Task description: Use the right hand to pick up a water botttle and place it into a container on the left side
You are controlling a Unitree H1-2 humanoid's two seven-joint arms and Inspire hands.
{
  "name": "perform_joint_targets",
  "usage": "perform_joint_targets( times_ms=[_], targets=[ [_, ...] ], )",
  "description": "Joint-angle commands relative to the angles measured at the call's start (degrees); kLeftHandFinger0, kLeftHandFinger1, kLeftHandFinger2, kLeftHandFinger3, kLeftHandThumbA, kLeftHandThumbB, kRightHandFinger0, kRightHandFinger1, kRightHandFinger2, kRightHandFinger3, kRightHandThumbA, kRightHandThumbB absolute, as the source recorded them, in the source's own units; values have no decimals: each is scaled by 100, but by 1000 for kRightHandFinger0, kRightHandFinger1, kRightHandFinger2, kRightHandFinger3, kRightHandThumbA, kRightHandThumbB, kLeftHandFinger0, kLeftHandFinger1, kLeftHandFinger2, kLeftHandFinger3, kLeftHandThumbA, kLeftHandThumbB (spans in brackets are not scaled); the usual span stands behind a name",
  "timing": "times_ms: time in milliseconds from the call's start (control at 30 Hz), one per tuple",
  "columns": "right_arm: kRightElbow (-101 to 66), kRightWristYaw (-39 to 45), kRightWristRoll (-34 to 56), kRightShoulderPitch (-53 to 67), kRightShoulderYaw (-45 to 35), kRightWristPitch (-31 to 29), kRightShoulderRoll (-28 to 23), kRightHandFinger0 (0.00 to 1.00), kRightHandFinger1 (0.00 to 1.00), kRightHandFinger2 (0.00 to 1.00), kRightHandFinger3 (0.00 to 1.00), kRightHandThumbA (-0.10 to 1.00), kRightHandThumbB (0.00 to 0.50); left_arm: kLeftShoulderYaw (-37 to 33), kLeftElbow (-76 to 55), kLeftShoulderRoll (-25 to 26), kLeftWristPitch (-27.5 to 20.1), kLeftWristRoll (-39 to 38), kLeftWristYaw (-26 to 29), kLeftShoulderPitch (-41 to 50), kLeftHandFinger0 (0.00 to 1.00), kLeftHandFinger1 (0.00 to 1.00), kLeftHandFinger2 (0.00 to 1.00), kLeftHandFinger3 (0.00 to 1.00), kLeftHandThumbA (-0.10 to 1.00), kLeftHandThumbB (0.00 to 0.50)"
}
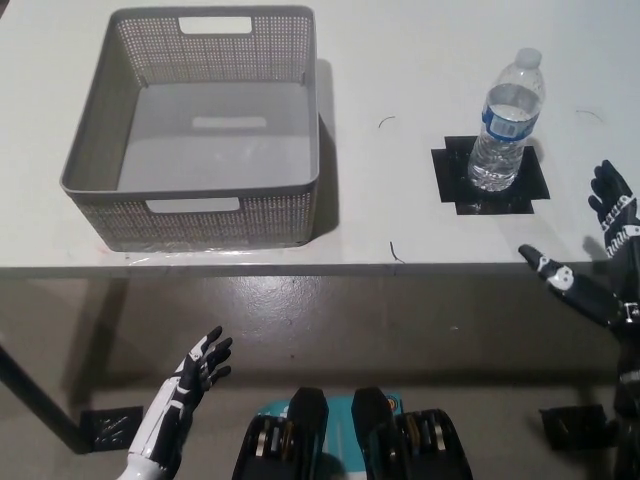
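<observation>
A: White table (400, 60) over a grey-green floor, its near edge crossing the frame about halfway down. Nothing on it but the task items and a few stray dark marks.

B: Where's the bottle?

A: Water bottle (508, 120) stands upright, cap on, on a black tape square (489, 180) at the right side of the table. I read the tape as a start marker. The square sits near the front edge, so the reach over the table is short.

B: Target?

A: Grey basket (190, 215), far left on the table, open top, empty, handle cut-outs in the near and far walls. It sits close to the front edge and well apart from the bottle, with bare table between them.

B: Hands?

A: Right hand (600, 255) is at the frame's right edge, level with the table edge, fingers spread, holding nothing. It's near the bottle but not touching. Left hand (195, 375) hangs low below the table, fingers splayed, idle.

B: Clearance?

A: Open to the right of and in front of the bottle, so a side approach looks clean. Judging from here, the carry leftward has to lift the bottle over the basket's right wall. The bottle is tall and narrow, so a bump on contact could tip it.
</observation>
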Motion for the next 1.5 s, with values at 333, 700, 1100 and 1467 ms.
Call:
perform_joint_targets(
  times_ms=[333,700,1100,1467],
  targets=[
    [1816,-318,63,-1349,-158,591,-307,1000,1000,1000,1000,1000,500,20,-56,0,-299,-107,-63,-39,1000,1000,1000,1000,1000,170],
    [2768,-266,55,-2031,-24,449,-302,1000,1000,1000,1000,1000,497,6,-22,12,-312,-142,-97,-64,1000,1000,1000,1000,1000,209],
    [3771,-384,-140,-2867,219,534,-327,1000,1000,1000,1000,1000,500,4,-44,24,-290,-163,-128,-106,1000,1000,1000,1000,1000,225],
    [6093,-216,133,-4578,175,349,-406,1000,1000,1000,1000,1000,491,-23,-4,-9,-337,-205,-183,-93,1000,1000,1000,1000,1000,268]
  ],
)
